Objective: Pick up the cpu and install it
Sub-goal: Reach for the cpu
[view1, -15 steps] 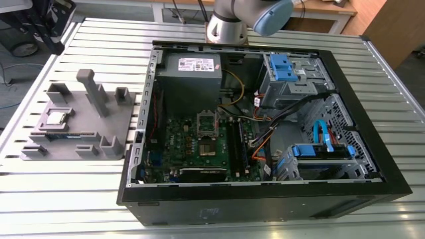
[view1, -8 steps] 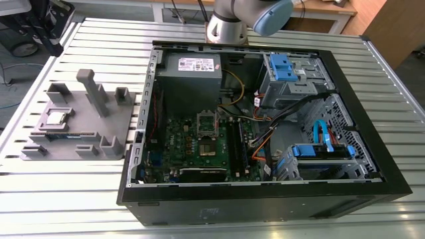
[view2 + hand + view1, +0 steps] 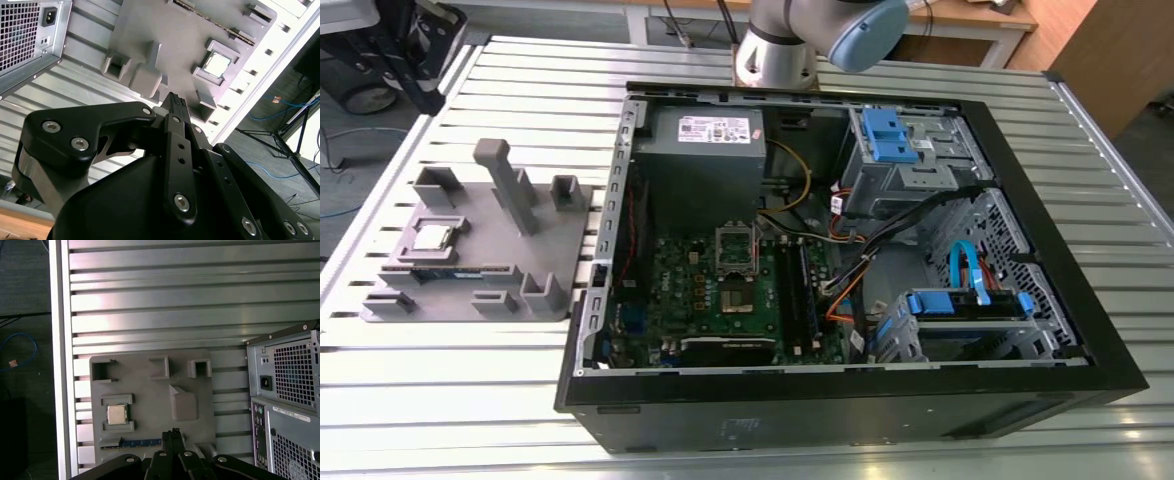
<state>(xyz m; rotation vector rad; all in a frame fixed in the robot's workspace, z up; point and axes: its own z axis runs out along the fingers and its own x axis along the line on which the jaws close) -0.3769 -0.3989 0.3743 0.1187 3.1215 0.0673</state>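
Gripper [image 3: 172, 432], partly cut off, we read as clenched, empty. The cpu [image 3: 431, 237] rests in the holder tray [image 3: 554, 255], nine o'clock from the computer case [image 3: 854, 405], exterior view.

The arm [image 3: 803, 45] shows at the top of the exterior view as a silver joint with a pale blue cap. In both wrist views the black end effector [image 3: 174, 433] [image 3: 173, 101] reaches forward from its bolted linkages, fingers seemingly pressed together and empty.
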